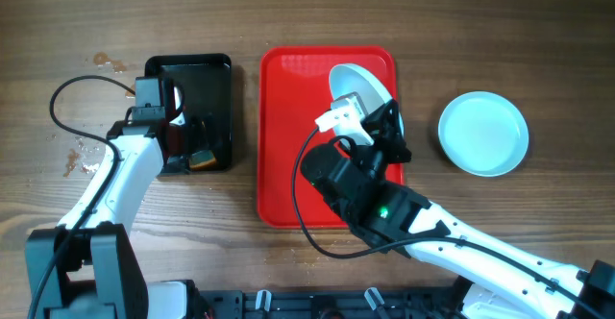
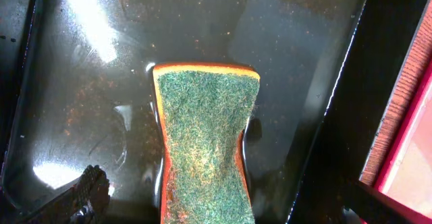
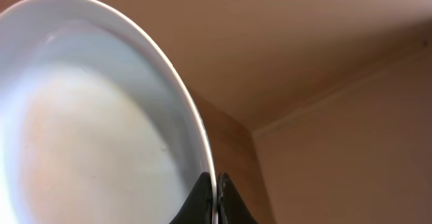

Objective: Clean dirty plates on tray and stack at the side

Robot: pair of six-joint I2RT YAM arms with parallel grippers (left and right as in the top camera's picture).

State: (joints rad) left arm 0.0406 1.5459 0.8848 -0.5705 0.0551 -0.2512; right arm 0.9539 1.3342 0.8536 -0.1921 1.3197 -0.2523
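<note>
The red tray (image 1: 288, 146) lies mid-table. My right gripper (image 1: 373, 112) is shut on the rim of a pale plate (image 1: 357, 81) and holds it tilted on edge above the tray's far right part. The right wrist view shows the jaws (image 3: 216, 198) pinching that plate's rim (image 3: 88, 116). A second plate (image 1: 483, 133) sits flat on the table to the right of the tray. My left gripper (image 1: 184, 144) is open over the black tray, with its fingers (image 2: 226, 207) apart on either side of a green-topped orange sponge (image 2: 206, 136) and not touching it.
The black tray (image 1: 216, 79) stands left of the red tray and looks wet inside (image 2: 290, 62). The sponge (image 1: 202, 159) lies at its near end. Small stains mark the wood at the far left (image 1: 108, 62). The red tray's edge shows in the left wrist view (image 2: 412, 156).
</note>
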